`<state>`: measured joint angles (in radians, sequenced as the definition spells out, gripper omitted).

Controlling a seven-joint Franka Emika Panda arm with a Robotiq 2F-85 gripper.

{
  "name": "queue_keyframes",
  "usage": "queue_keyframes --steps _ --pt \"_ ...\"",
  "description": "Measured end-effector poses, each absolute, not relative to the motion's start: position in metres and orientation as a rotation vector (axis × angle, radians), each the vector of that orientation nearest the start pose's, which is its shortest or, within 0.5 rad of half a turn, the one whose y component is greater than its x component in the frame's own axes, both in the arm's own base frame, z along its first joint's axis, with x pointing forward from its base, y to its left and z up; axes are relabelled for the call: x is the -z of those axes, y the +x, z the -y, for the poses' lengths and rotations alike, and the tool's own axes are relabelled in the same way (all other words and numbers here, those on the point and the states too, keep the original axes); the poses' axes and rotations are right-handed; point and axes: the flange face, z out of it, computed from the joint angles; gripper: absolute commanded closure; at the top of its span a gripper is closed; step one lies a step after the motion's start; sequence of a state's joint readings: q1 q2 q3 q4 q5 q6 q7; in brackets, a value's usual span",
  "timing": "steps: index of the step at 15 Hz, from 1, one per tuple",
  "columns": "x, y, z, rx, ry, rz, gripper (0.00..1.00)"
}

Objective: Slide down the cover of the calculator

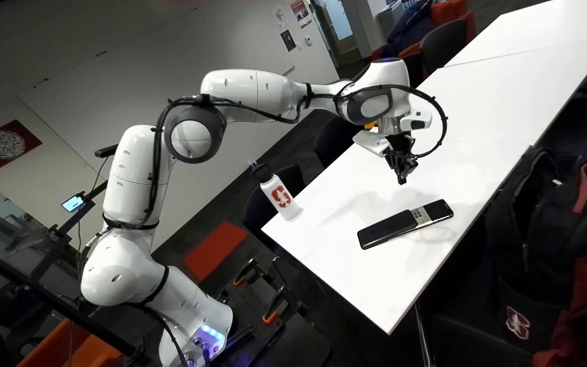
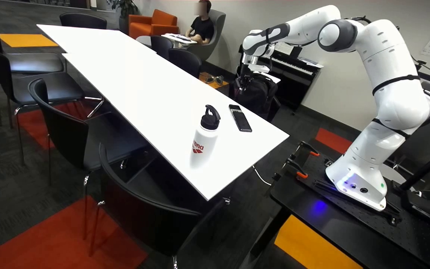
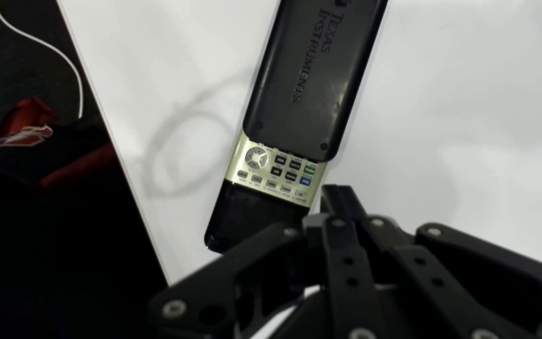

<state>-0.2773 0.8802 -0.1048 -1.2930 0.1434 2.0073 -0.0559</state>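
At the left of your wrist view, the edge of the bench (image 3: 158, 52) slants from the upper left to the lower middle. Mid-frame lies the calculator (image 3: 275, 172), its long axis steep and leaning rightward toward the top, its dark end pointing down, one corner hidden behind your pincer (image 3: 341, 200). The cover (image 3: 315, 70) runs out of frame at the top. Your pincer, lower right, is closed, tips together. To its upper right you have open bench.

This looks like an office lounge; a long white table (image 2: 144, 86), black chairs (image 2: 62, 118) and orange armchair (image 2: 153, 25) show it
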Motion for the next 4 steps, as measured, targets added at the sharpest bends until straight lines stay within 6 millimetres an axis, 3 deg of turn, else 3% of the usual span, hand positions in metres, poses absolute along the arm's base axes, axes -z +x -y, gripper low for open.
queue_keyframes --steps 4 --pt "-0.217 0.665 0.237 -0.174 -3.009 -0.549 1.0"
